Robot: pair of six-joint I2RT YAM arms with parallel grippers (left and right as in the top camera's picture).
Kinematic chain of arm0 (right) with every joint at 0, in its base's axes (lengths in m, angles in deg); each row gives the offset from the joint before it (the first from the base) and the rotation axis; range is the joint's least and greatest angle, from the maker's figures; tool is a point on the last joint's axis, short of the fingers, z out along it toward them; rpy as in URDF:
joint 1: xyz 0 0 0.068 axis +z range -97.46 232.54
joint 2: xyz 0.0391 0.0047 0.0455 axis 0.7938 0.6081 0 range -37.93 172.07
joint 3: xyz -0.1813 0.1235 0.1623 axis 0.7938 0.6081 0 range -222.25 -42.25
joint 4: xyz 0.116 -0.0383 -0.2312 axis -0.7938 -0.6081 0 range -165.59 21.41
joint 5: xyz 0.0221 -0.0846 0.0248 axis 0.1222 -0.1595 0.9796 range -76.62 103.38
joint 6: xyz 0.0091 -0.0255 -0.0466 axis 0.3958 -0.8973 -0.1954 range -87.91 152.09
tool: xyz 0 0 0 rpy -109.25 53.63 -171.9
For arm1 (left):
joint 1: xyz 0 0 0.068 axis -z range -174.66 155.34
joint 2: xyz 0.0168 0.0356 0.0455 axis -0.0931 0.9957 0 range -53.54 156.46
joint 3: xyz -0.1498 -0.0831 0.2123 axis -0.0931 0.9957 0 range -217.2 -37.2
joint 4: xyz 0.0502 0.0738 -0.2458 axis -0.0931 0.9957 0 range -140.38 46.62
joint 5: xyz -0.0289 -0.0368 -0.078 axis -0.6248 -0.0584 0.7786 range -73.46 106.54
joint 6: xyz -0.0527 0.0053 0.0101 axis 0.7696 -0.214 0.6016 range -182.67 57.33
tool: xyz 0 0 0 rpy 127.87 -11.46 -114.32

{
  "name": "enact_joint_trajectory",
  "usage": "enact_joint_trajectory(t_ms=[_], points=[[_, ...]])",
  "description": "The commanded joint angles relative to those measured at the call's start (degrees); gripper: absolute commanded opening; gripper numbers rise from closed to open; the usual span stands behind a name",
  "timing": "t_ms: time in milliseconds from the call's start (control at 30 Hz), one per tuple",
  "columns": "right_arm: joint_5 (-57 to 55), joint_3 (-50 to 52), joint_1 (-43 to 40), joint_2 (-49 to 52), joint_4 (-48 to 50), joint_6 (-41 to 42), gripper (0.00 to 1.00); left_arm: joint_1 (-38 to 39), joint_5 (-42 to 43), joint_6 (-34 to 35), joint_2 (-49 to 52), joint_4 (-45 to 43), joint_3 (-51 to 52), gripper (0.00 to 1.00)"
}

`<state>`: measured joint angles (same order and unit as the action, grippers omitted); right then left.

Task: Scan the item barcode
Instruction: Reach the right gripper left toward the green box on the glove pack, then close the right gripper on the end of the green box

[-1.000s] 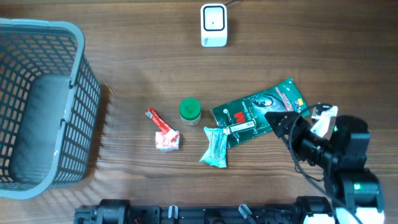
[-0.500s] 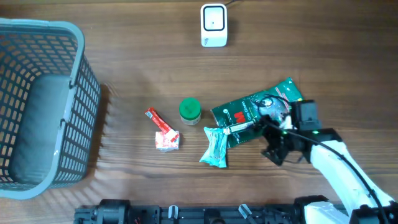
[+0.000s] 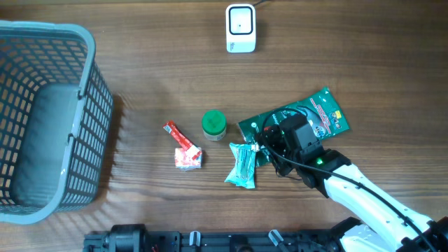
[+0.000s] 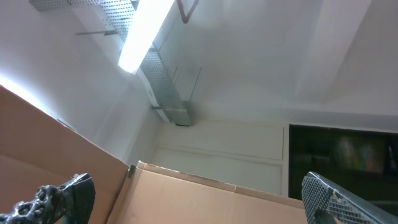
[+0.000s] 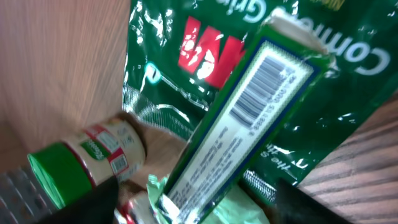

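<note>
The right gripper point(image 3: 269, 148) has swung in over the green 3M pack point(image 3: 325, 112). Its jaws, narrowing but not yet touching, straddle the slim barcoded box point(image 5: 242, 118) lying on the pack, so the pickup looks close. The left gripper point(image 4: 196, 193) has its jaws wide and empty. The counter point(image 3: 140, 28) also holds one each: teal packet point(image 3: 243, 166), green-capped jar point(image 3: 213, 124), red sachet point(image 3: 183, 148), scanner point(image 3: 240, 28), basket point(image 3: 91, 70).

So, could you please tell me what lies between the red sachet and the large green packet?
In the overhead view, the green-lidded jar stands between the red sachet and the large green packet, with the teal wrapper slightly lower in the picture.
</note>
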<state>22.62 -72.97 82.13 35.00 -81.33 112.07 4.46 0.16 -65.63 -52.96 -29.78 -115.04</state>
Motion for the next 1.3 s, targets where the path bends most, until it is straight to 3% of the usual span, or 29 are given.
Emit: enact_joint_trajectory(t_ms=[0,200,300,433,567,733,867,900,933,967,1067,1167,1267], points=[[-4.31,0.22,0.17,0.37,0.02,1.01,0.55,-0.42,0.02,-1.33,-0.31,0.22,0.15,1.0],[-4.57,0.22,0.17,0.81,-0.13,0.9,0.47,-0.44,0.04,-1.31,-0.31,1.38,0.22,1.0],[-4.79,0.22,0.17,1.14,-0.09,0.76,0.35,-0.7,0.04,-1.31,-0.31,1.42,0.22,1.0],[-4.74,0.22,0.17,1.11,0.74,-4.42,0.24,-1.33,0.07,-1.31,-0.31,1.77,0.22,1.0],[-5.11,-0.09,-0.02,1.11,4.52,-17.75,0.2,-3.26,0.07,-1.31,-0.31,2.01,0.22,1.0],[-6.88,-0.87,-0.02,1.11,4.24,-30.25,0.2,-5.11,0.07,-1.31,-0.31,2.47,0.22,1.0],[-6.95,-4.17,-0.02,1.11,-0.81,-40.15,0.35,-6.14,0.09,-1.11,-0.31,2.84,0.22,1.0],[-6.91,-5.46,-0.02,1.11,-2.84,-39.32,0.58,-6.16,0.09,-1.11,-0.31,2.89,0.22,1.0],[-6.93,-6.78,-0.02,1.11,-4.98,-36.0,0.91,-6.16,0.09,-1.11,-0.31,2.95,0.22,1.0],[-6.88,-8.09,-0.02,1.11,-7.82,-29.99,1.0,-6.16,0.09,-1.11,-0.31,3.02,0.22,1.0],[-3.63,-8.92,0.15,1.14,-11.08,-3.37,1.0,-6.16,0.09,-1.11,-0.31,3.1,0.22,1.0],[-5.38,-7.87,1.79,1.11,-10.47,8.44,1.0,-6.16,0.07,-1.11,-0.31,3.08,0.22,1.0],[-7.32,-4.79,2.73,1.11,-9.99,14.51,1.0,-6.16,0.09,-1.11,-0.31,3.15,0.22,1.0]])
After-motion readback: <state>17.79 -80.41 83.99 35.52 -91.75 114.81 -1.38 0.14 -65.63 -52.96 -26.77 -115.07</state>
